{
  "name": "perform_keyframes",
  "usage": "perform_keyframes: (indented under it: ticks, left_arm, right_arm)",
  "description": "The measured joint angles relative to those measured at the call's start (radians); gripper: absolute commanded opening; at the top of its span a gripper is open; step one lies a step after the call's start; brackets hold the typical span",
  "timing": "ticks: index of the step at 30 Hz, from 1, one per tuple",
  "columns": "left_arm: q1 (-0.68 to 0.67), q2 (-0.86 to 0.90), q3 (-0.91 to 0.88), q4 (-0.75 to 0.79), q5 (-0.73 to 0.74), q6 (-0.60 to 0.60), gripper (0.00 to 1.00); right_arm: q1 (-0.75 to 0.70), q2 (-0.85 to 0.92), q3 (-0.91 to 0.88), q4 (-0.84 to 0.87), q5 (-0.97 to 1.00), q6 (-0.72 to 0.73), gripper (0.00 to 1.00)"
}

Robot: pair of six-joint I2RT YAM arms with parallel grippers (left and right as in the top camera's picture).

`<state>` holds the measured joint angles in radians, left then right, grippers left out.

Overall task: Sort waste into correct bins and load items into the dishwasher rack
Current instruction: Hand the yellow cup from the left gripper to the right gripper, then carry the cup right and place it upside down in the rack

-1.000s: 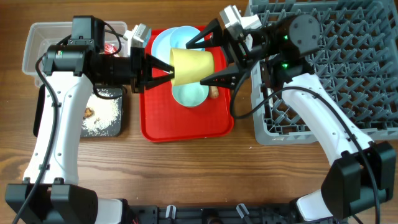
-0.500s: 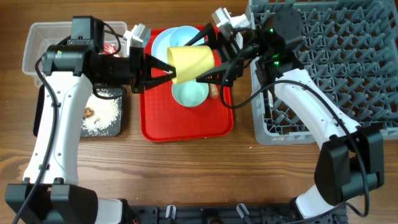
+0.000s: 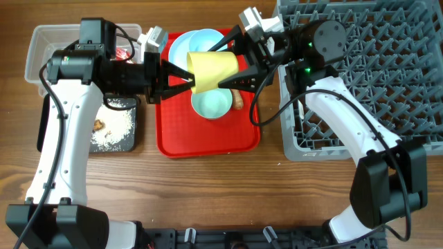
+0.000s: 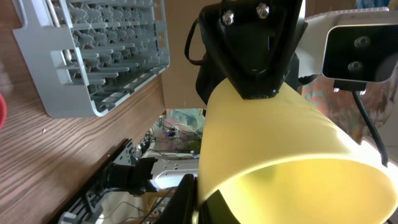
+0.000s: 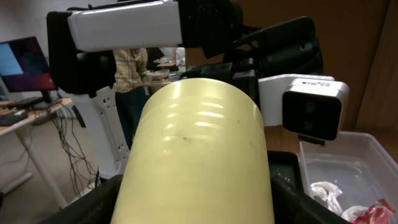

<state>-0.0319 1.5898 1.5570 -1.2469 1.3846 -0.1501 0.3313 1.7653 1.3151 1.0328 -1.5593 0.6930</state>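
A small yellow cup [image 3: 214, 71] hangs on its side above the flat red tray [image 3: 208, 142]. My left gripper [image 3: 185, 77] is shut on the cup's rim, one finger inside and one outside; the left wrist view shows the same grip [image 4: 199, 205] on the cup [image 4: 267, 143]. My right gripper [image 3: 234, 63] is open, its fingers on either side of the cup's base end. The right wrist view shows the cup [image 5: 199, 155] between its fingers [image 5: 199, 202]. A pale blue plate [image 3: 181, 47] and a light blue bowl [image 3: 211, 105] lie on the red tray. An orange-brown stick [image 3: 239, 102] lies beside the bowl.
The grey dishwasher rack [image 3: 374, 76] stands at the right. The clear tub [image 3: 45, 48] at the far left holds a red wrapper [image 3: 124, 52] and a white scrap [image 5: 323, 190]. The black tray [image 3: 135, 128] holds rice-like crumbs [image 3: 111, 131] and a brown lump [image 3: 100, 124].
My right gripper has moved left over the tray and its fingers have come in around the cup's base end. The left arm and the cup have stayed still.
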Motion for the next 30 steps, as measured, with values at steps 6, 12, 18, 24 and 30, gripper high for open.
perform_keyframes:
  ticks: [6, 12, 18, 24, 30]
  left_arm:
    - [0.000, 0.000, 0.000, 0.000, -0.004, 0.004, 0.07]
    - [0.000, 0.000, 0.000, 0.000, 0.001, 0.007, 0.09]
    - [0.000, 0.000, 0.000, 0.000, 0.001, 0.007, 0.08]
    - [0.000, 0.000, 0.000, -0.002, 0.003, 0.007, 0.08]
    - [0.000, 0.000, 0.000, -0.003, 0.003, 0.007, 0.07]
  right_arm:
    - [-0.001, 0.000, 0.000, -0.005, 0.000, 0.020, 0.58]
    - [-0.001, 0.000, 0.000, -0.005, 0.000, 0.021, 0.56]
    - [-0.007, 0.000, 0.000, -0.005, 0.000, 0.026, 0.50]
    - [-0.073, 0.000, 0.000, -0.006, 0.000, 0.065, 0.43]
    - [-0.215, 0.000, 0.000, -0.098, 0.000, 0.105, 0.38]
